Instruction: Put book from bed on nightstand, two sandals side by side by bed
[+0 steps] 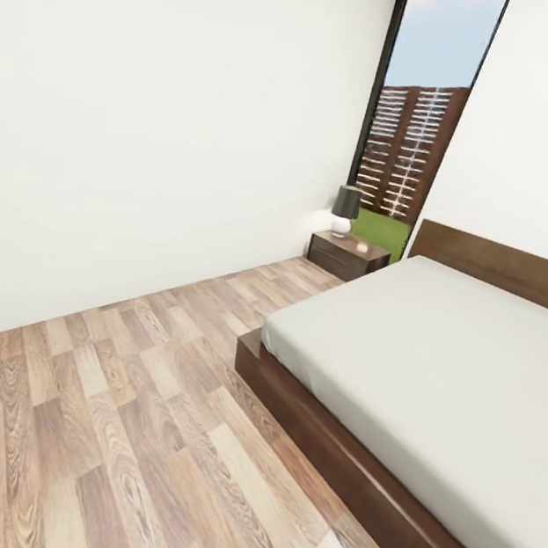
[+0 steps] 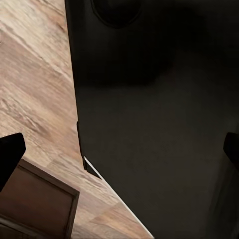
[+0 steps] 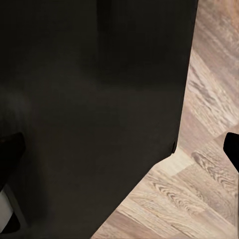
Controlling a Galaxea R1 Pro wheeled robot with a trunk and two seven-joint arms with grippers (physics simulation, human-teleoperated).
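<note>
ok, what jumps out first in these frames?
The bed, its light-grey mattress bare, takes up the head view's right side. Past its far corner a nightstand carries a small dark-shaded lamp, standing in front of a tall black-framed window that shows a slatted fence. Wood-plank floor runs along the left.

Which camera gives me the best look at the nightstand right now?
The head view: the nightstand stands whole beside the bed, under a lamp. The left wrist view catches some dark-brown furniture, unidentifiable; the right wrist view looks at floor.
</note>
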